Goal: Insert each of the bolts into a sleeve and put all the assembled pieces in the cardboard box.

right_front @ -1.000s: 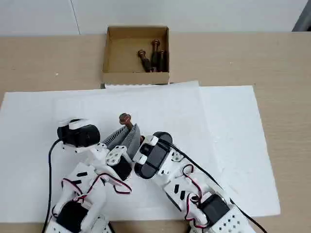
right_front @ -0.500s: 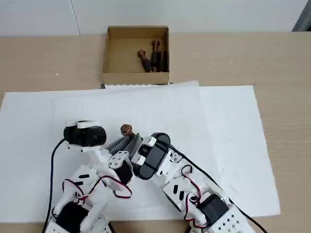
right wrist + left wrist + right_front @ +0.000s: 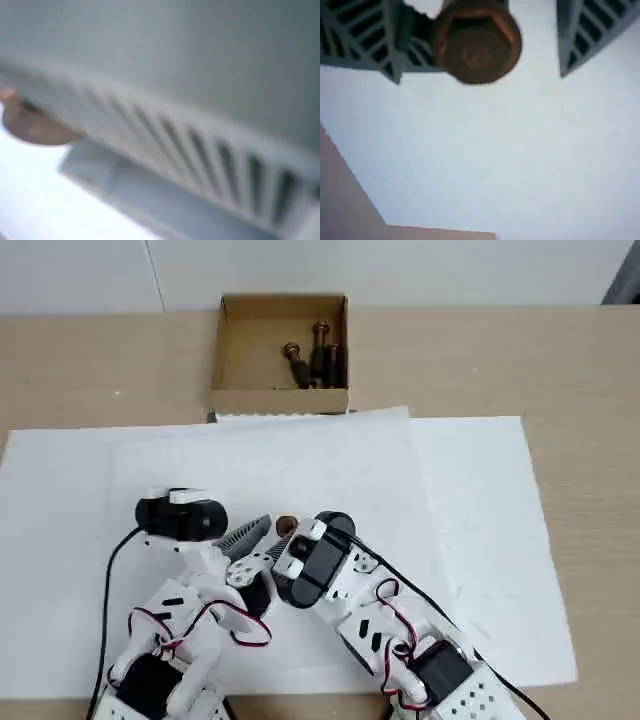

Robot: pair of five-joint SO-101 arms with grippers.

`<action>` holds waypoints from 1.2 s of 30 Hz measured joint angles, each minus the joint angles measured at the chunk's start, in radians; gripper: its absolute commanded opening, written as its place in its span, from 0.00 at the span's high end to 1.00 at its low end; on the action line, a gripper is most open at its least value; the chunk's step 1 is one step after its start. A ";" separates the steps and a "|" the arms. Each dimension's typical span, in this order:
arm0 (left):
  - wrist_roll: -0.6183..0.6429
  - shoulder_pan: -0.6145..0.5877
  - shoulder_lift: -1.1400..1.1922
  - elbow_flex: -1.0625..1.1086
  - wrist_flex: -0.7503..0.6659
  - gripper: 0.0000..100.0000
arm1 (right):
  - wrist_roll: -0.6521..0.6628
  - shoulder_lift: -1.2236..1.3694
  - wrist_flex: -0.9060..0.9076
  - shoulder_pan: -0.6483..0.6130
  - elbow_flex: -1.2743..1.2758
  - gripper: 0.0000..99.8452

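Observation:
A rusty brown bolt sits between the two arms over the white sheet. In the left wrist view its hex head faces the camera, with a dark sleeve behind it. My left gripper is open around it: the bolt rests against one grey finger, and a gap separates it from the other finger. My right gripper is pressed close beside the bolt. The bolt head shows past a ribbed grey finger in the right wrist view. The cardboard box stands at the back.
Inside the box lie assembled bolt-and-sleeve pieces, dark and rusty. A large white sheet covers the wooden table under both arms. Black cables run along both arms near the front edge.
The bolt has come down and to the right, from the sheet's middle toward the right arm's head. The left arm followed, and its fingers have spread apart.

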 measured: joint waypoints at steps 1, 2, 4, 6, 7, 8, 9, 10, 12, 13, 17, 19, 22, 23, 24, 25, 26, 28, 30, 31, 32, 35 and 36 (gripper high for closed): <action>0.000 -0.002 0.000 -0.003 0.000 0.80 | 0.000 0.000 0.000 0.000 -0.002 1.00; 0.000 -0.002 0.000 -0.009 0.000 0.80 | 0.000 0.000 0.000 -0.003 -0.002 1.00; 0.000 0.000 0.000 -0.038 0.000 0.80 | 0.000 0.000 0.000 -0.002 -0.002 1.00; 0.000 0.000 0.000 -0.068 0.000 0.80 | 0.000 0.000 0.000 0.000 -0.002 1.00; 0.000 -0.002 0.000 -0.081 0.000 0.80 | 0.000 0.000 0.000 -0.003 -0.002 1.00; 0.000 -0.002 0.000 -0.095 0.000 0.81 | 0.000 0.000 0.000 -0.003 -0.002 1.00; -0.002 -0.002 0.000 -0.107 0.000 0.81 | 0.000 0.000 0.000 -0.002 -0.002 1.00; -0.012 -0.002 0.000 -0.117 0.000 0.83 | 0.000 0.000 0.000 -0.002 -0.002 1.00; -0.046 -0.003 0.000 -0.121 0.000 0.90 | 0.000 0.000 0.000 -0.002 -0.002 1.00; -0.066 -0.003 0.000 -0.121 0.002 0.95 | 0.000 0.000 0.000 -0.002 -0.002 1.00; -0.132 -0.061 0.000 -0.121 0.006 0.99 | 0.000 0.000 0.000 0.028 -0.002 1.00; -0.176 -0.117 0.000 -0.121 0.009 1.00 | 0.000 0.000 0.000 0.063 -0.002 1.00; -0.253 -0.196 -0.002 -0.081 0.009 0.99 | 0.000 0.000 0.000 0.118 -0.002 1.00; -0.282 -0.221 -0.002 -0.058 0.009 0.99 | 0.000 0.000 0.000 0.132 0.000 1.00; -0.305 -0.245 -0.002 -0.037 0.009 0.99 | 0.000 0.000 0.000 0.147 0.000 1.00; -0.327 -0.269 -0.002 -0.015 0.009 0.99 | 0.000 0.000 0.000 0.166 0.000 1.00; -0.345 -0.288 -0.002 0.008 0.009 0.99 | 0.000 0.000 0.000 0.183 0.000 1.00; -0.370 -0.321 -0.002 0.052 0.009 0.99 | -0.002 0.000 0.000 0.219 0.009 1.00; -0.388 -0.339 -0.002 0.106 0.009 0.99 | -0.034 0.002 0.000 0.264 0.015 1.00; -0.397 -0.348 -0.002 0.129 0.009 0.99 | -0.061 0.003 0.002 0.287 0.015 1.00; -0.411 -0.359 -0.002 0.146 0.009 0.99 | -0.094 0.003 0.005 0.310 0.014 1.00; -0.460 -0.385 0.000 0.172 0.009 0.99 | -0.167 0.003 0.069 0.379 0.014 1.00; -0.474 -0.393 0.000 0.175 0.009 0.99 | -0.189 0.003 0.097 0.394 0.014 1.00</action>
